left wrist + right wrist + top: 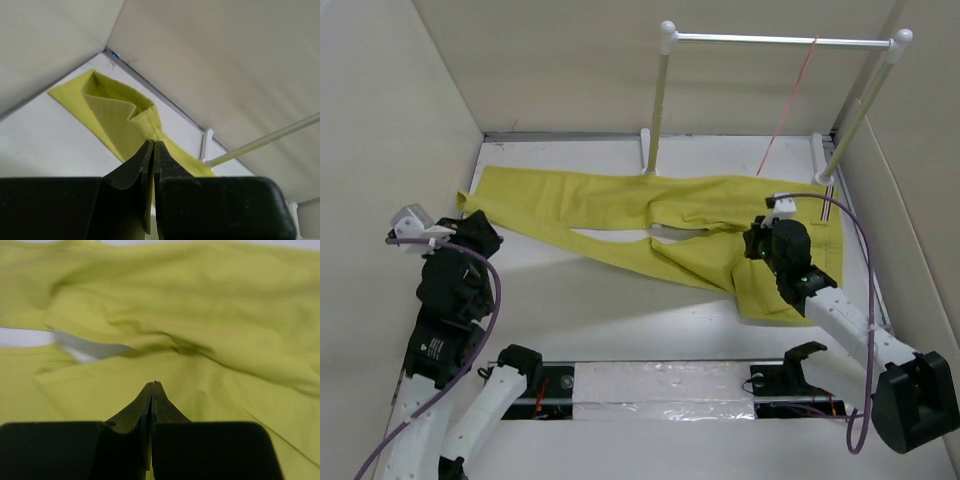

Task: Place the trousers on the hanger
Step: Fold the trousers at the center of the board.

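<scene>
The mustard-yellow trousers (pixel 620 200) lie across the table, legs to the left, waist to the right, with the near leg's end held up in the air. My left gripper (pixel 472 224) is at the far left leg end. In the left wrist view it (pixel 153 142) is shut on the hem of that leg (pixel 115 110), with cloth bunched into the tips. My right gripper (pixel 757 241) is over the hip area, and in its wrist view it (pixel 153 384) is shut with its tips just over the cloth (pixel 200 300). The pink wire hanger (pixel 788 105) hangs edge-on from the rail at the back right.
A metal rail (pixel 780 40) on white posts (pixel 658 100) stands at the back of the table. Beige walls close in the left, back and right sides. A silvery strip (pixel 650 385) runs along the near edge between the arm bases. A patch of bare table (pixel 85 347) shows between the trouser legs.
</scene>
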